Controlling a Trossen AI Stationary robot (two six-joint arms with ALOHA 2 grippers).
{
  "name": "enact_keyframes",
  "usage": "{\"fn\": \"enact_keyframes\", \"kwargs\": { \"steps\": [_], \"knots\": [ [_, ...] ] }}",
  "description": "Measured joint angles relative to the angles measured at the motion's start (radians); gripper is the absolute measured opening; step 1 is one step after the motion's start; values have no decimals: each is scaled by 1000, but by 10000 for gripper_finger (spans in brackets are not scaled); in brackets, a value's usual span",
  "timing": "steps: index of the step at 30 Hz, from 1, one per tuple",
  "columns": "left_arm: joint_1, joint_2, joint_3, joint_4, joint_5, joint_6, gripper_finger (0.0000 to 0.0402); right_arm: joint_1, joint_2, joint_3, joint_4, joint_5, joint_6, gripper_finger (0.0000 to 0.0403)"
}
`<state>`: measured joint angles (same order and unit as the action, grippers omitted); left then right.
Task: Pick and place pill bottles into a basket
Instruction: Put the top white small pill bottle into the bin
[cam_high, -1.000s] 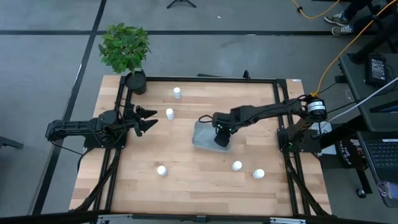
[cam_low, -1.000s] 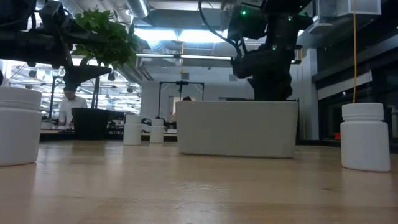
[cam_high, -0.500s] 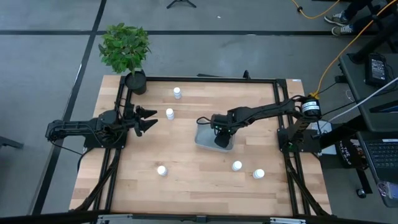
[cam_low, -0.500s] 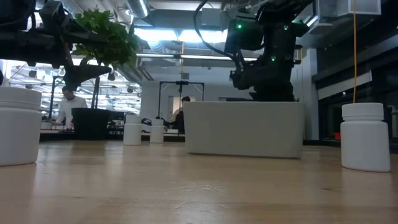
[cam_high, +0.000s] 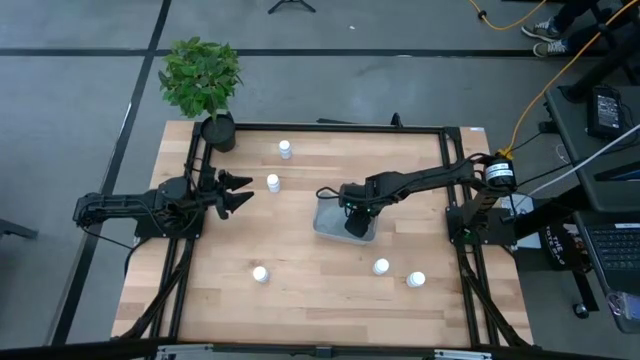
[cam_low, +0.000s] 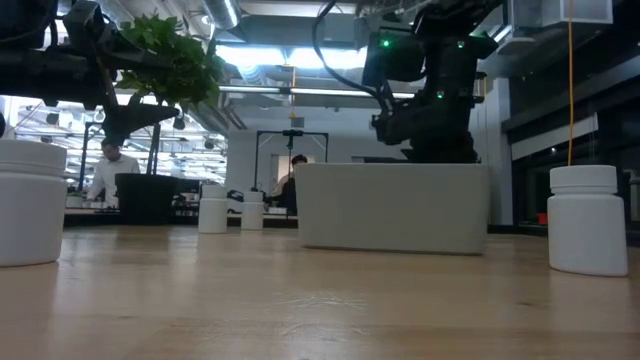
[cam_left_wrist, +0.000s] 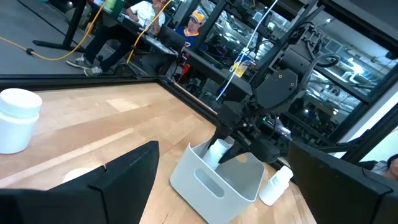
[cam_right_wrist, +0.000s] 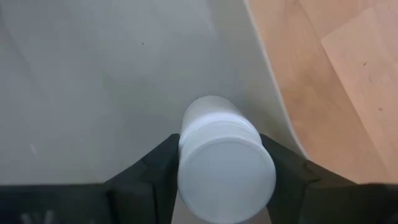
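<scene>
My right gripper (cam_high: 356, 222) points down into the grey-blue basket (cam_high: 328, 222) at mid-table and is shut on a white pill bottle (cam_right_wrist: 214, 124), whose cap faces the wrist camera. The left wrist view shows that bottle (cam_left_wrist: 217, 149) inside the basket (cam_left_wrist: 211, 186). Several other pill bottles stand on the wood: two at the far left (cam_high: 286, 149) (cam_high: 273, 182), one near the front (cam_high: 260, 273), two at the near right (cam_high: 381, 266) (cam_high: 416, 279). My left gripper (cam_high: 238, 193) waits open and level at the table's left. My right gripper pinches the pill bottle between its two fingers (cam_right_wrist: 155, 177), which sit on opposite sides of the bottle's upper end (cam_right_wrist: 185, 163) by the cap. The fingers come from above, pointing down. The bottle hangs cap up inside the basket; I cannot tell whether its base touches the floor.
A potted plant (cam_high: 203, 85) stands at the far left corner. A black frame (cam_high: 340, 127) runs around the tabletop. In the low view, bottles stand close at the left (cam_low: 30, 215) and right (cam_low: 590, 220). People sit in the room behind the table.
My right gripper has sunk a little deeper into the basket with the pill bottle, then held still. The basket has slid slightly toward the table's right edge.
</scene>
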<state>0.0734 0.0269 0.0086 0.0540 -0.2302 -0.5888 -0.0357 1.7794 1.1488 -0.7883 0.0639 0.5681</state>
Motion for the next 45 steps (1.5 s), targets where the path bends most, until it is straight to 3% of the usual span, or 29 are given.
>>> {"fn": "enact_keyframes", "kwargs": {
  "steps": [13, 33, 45],
  "knots": [
    [0, 0, 0, 0, 0, 0, 349, -2, 5, 76, -31, -8, -21, 229],
    [0, 0, 0, 1, 0, -1, 349, -2, 3, 83, -77, -23, 1, 239],
    [0, 0, 0, 2, 97, -26, 349, -2, 2, 120, -144, -40, 31, 323]
  ]
}}
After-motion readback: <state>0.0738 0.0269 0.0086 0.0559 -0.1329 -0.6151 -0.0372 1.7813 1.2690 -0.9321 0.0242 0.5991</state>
